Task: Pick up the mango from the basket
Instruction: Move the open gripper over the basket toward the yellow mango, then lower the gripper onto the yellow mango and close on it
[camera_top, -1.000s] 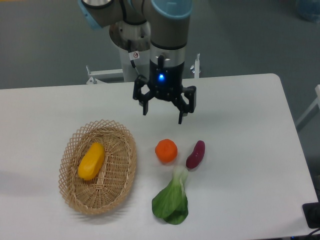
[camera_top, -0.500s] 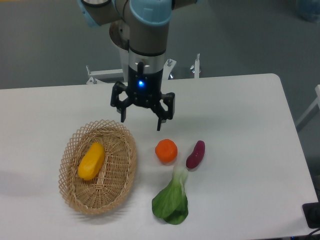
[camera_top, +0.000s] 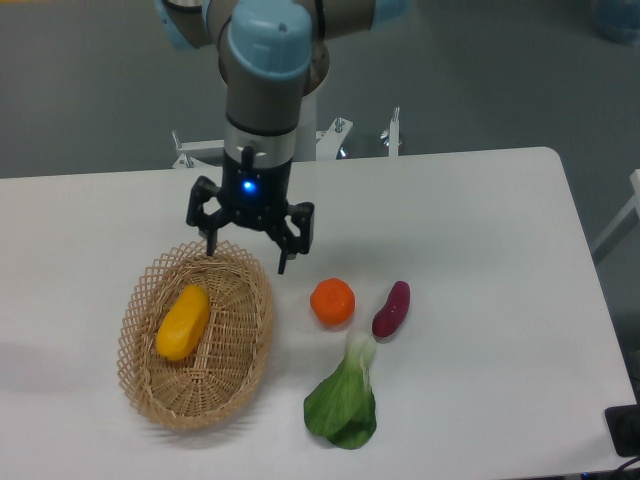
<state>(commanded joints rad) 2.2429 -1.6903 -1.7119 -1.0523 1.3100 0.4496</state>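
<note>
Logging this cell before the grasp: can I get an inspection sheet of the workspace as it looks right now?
Surface: white table, no spills seen.
Job's things: mango lying inside the wicker basket, untouched.
Clutter: orange, purple vegetable and leafy green lie right of the basket.
Grippers: gripper open, empty, above the basket's far rim, blue light on.
Cables: black cable at the lower right corner.
Surroundings: grey floor; metal bracket behind the table; dark object at the lower right corner.
</note>
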